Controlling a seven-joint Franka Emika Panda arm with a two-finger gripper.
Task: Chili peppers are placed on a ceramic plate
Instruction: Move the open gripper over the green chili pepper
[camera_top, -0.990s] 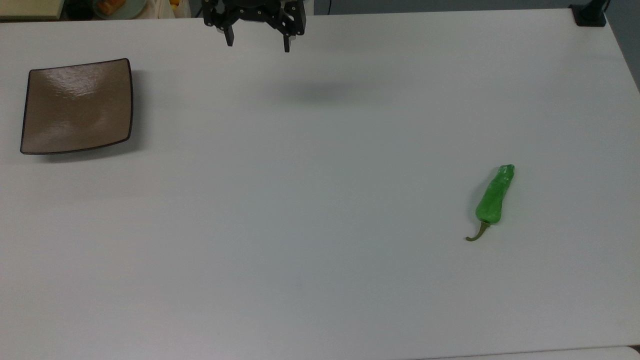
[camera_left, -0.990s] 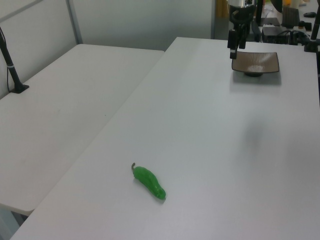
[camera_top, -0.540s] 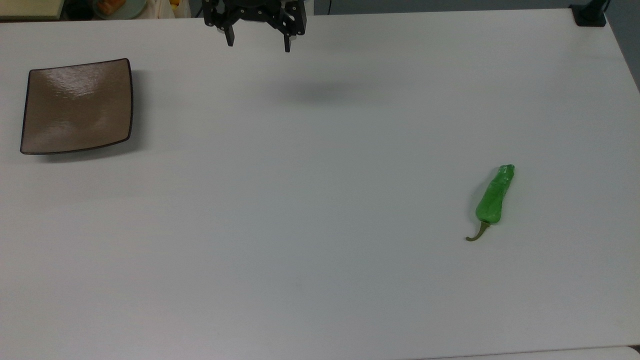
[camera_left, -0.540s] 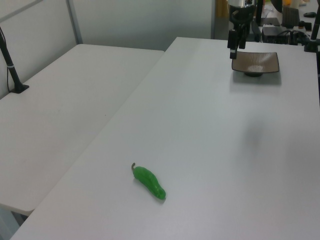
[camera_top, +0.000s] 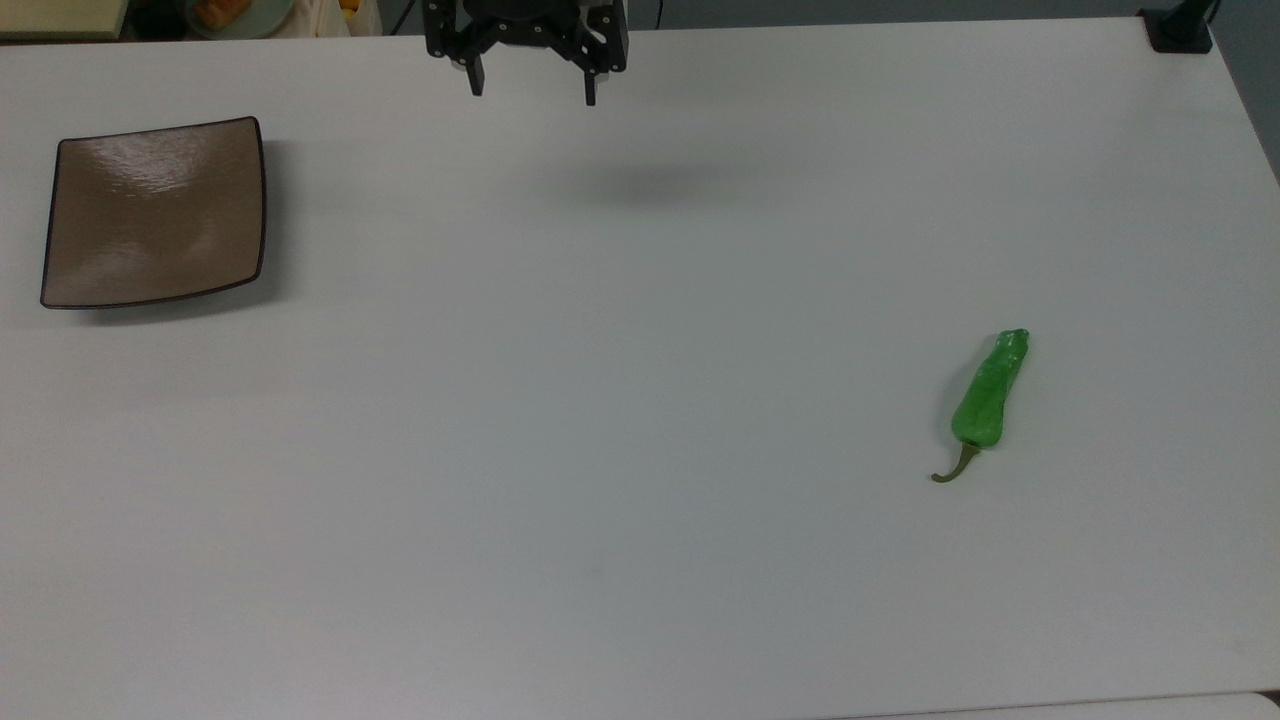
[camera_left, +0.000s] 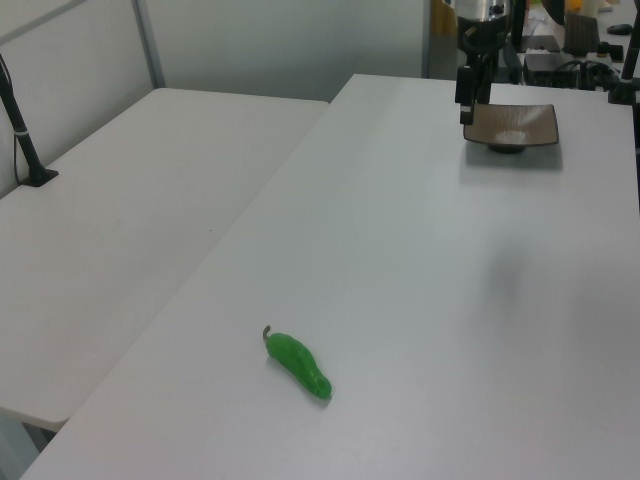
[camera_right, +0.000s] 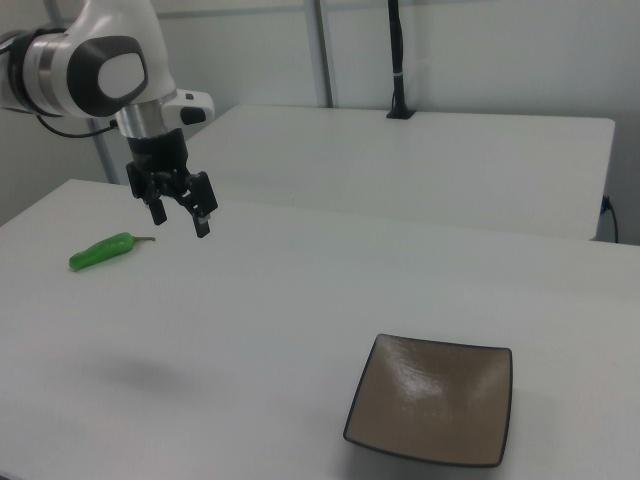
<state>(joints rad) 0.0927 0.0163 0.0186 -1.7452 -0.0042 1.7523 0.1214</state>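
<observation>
Black end effector (camera_top: 532, 92) hangs spread wide, empty, above the table (camera_top: 640, 560).

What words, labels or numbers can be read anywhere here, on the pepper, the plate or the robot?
None: no readable text on the green pepper, the brown plate, the white table or the end effector.

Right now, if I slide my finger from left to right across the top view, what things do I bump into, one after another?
Square brown ceramic plate → the robot's open black gripper, hanging up high over the white table → the green chili pepper lying flat, far from the plate.
</observation>
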